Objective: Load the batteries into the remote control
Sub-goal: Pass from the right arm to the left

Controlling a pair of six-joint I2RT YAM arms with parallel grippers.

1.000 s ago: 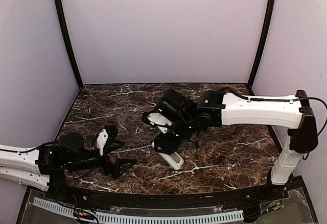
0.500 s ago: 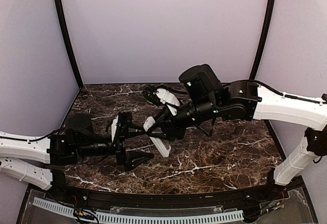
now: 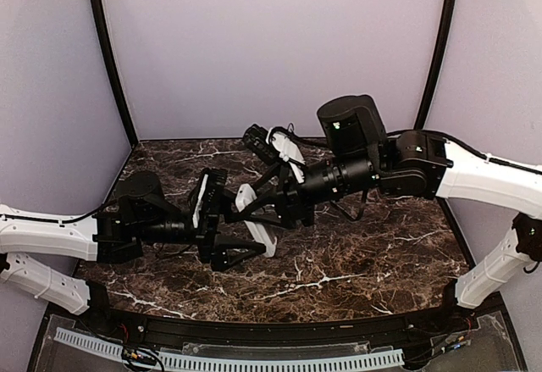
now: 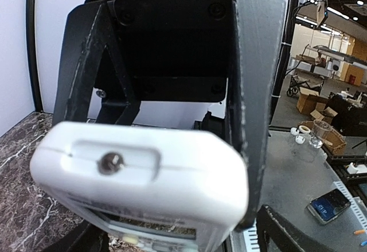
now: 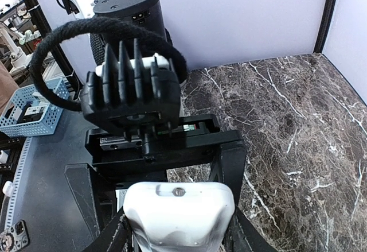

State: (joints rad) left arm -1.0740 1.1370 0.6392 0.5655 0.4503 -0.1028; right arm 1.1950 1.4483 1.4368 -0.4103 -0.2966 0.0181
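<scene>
While aloft above the table (image 3: pixel 381 253), one remote control (image 3: pixel 258 235), right gripper (image 3: pixel 269 211) tight on it, left gripper (image 3: pixel 233 224) wide apart nearby.

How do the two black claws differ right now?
The right claw is clamped on the white plastic remote control, holding it in the air; the left claw is spread open and grips nothing. The right claw reaches in from the right, the left claw from the left. Both are black and two-fingered, and they face each other at the remote.
</scene>
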